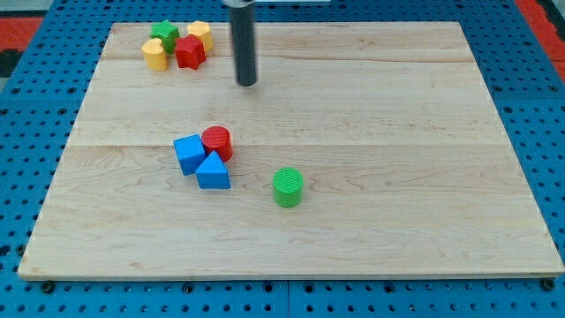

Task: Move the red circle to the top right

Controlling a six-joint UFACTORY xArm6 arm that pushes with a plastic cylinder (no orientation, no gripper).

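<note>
The red circle [217, 141] is a short red cylinder left of the board's middle. It touches a blue cube [189, 153] on its left and a blue triangle [213, 171] just below it. My tip [247, 83] is the end of the dark rod, above and slightly right of the red circle, well apart from it and touching no block. The board's top right corner [441, 40] holds no block.
A green cylinder [288, 186] stands right of and below the blue triangle. At the top left lies a cluster: a green star [164, 34], a red star [190, 51] and two yellow blocks [154, 54] [199, 34]. Blue pegboard [538, 106] surrounds the wooden board.
</note>
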